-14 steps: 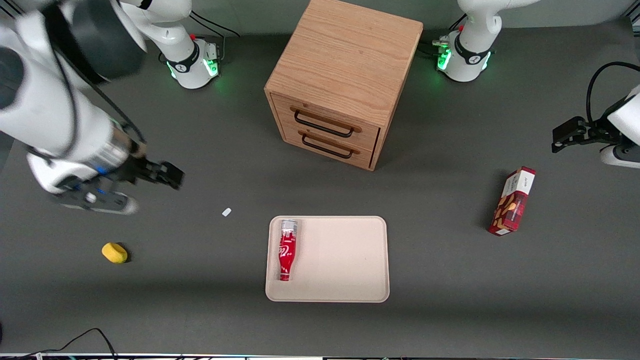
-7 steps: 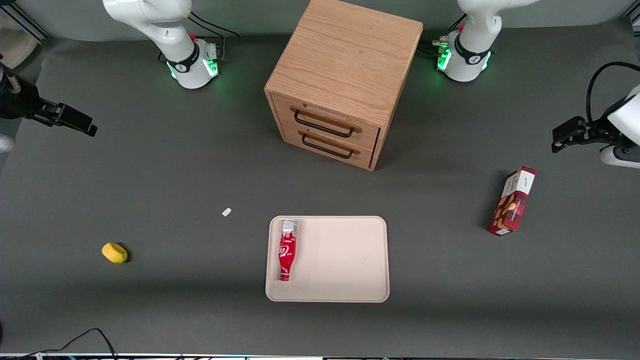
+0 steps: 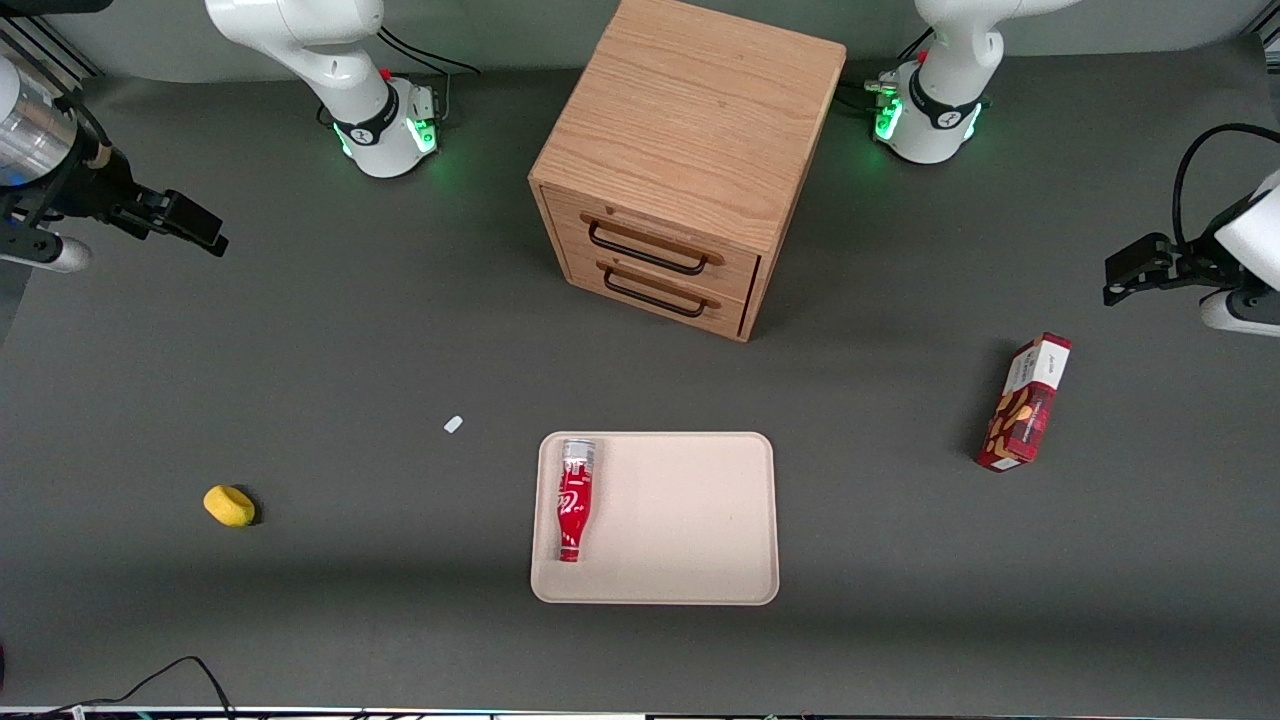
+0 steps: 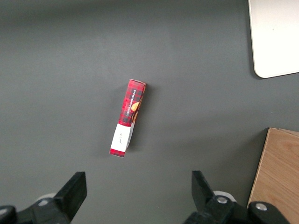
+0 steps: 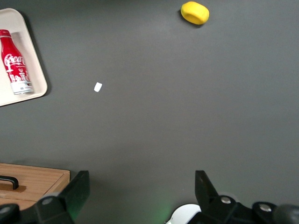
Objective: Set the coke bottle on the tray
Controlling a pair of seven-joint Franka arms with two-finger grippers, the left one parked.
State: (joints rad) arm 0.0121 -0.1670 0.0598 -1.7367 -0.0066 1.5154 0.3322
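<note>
The coke bottle [image 3: 574, 499] lies flat on the beige tray [image 3: 690, 520], along the tray's edge nearest the working arm, its red cap toward the front camera. The right wrist view shows the coke bottle [image 5: 15, 63] on the tray [image 5: 14, 99] as well. My right gripper [image 3: 195, 228] hangs high at the working arm's end of the table, far from the tray and farther from the front camera than it. Its fingers are spread wide open with nothing between them, the gripper [image 5: 140, 186] looking down on bare dark table.
A wooden two-drawer cabinet [image 3: 690, 160] stands farther from the front camera than the tray. A yellow object [image 3: 229, 505] and a small white scrap [image 3: 453, 424] lie on the table toward the working arm's end. A red snack box [image 3: 1025, 402] stands toward the parked arm's end.
My right arm has swung up and away from the tray, back toward its end of the table. The coke bottle and tray have not moved.
</note>
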